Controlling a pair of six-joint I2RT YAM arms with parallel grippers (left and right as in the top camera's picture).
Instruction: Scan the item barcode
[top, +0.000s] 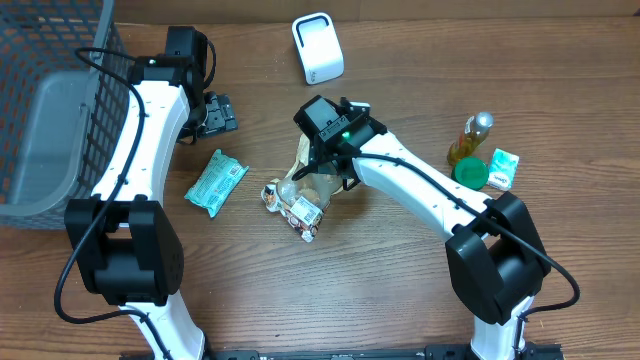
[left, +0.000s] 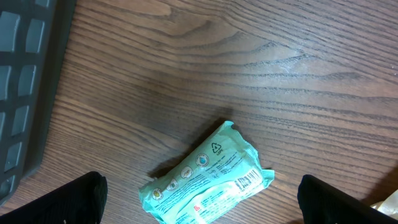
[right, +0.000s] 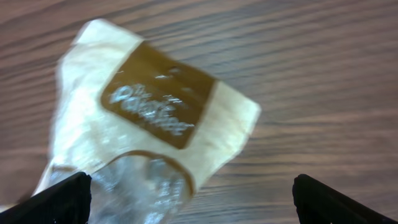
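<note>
Right gripper (right: 196, 202) jaws wide open, empty; bag (right: 149, 106) directly beneath, centre-left of wrist frame; right arm nearer; left gripper (left: 202, 202) open over pack (left: 205, 174)

Basket (top: 60, 120): at the left edge of the tabletop (top: 400, 290).
Scanner (top: 317, 47): at the far side, near the middle.
Flat packet (top: 216, 182): left of centre, between basket and bag, below the left end effector (left: 202, 190).
Bag (right: 149, 112): centre, beneath the right end effector (right: 193, 186).
Bottle (top: 470, 138): right side.
Round lid (top: 470, 173): just before the bottle.
Small box (top: 503, 168): right of the lid.
</note>
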